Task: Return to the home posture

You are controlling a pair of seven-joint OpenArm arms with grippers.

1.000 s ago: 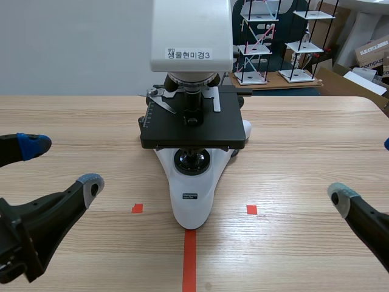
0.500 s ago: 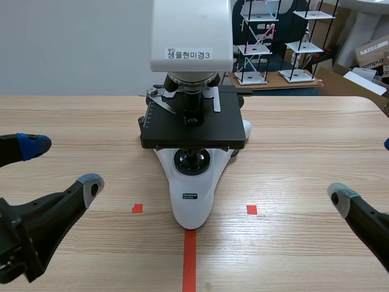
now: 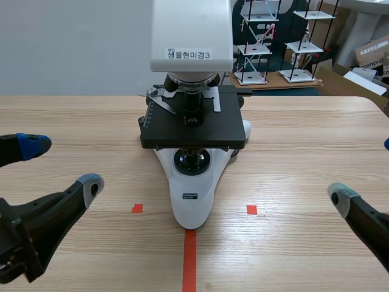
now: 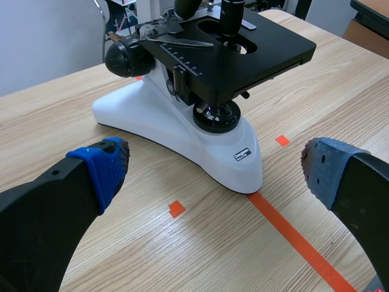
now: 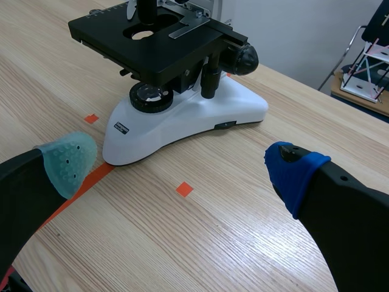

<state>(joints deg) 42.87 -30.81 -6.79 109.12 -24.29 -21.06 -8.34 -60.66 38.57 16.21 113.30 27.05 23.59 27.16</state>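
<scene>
**Both grippers low and spread wide, flanking the microscope**

Scene view: pale wood-grain table [image 3: 304, 134] below a plain grey wall [image 3: 73, 48]. At centre, a microscope [image 3: 191, 194] with a glossy white teardrop base and a flat matte-black stage, narrow end toward the robot along the red tape line [image 3: 189, 261]. Left gripper [image 3: 61, 164] low at near left, thick black fingers wide apart, holding nothing, pointing away across the table. Right gripper [image 3: 363, 170] low at near right, likewise spread and holding nothing.

Left wrist view: dotted blue pad [image 4: 106, 167] and blue-grey pad [image 4: 322, 170] far apart, microscope ahead, apart from both.

Right wrist view: rounded grey-green pad [image 5: 67, 161] and blue pad [image 5: 295, 173] far apart, microscope ahead.
</scene>
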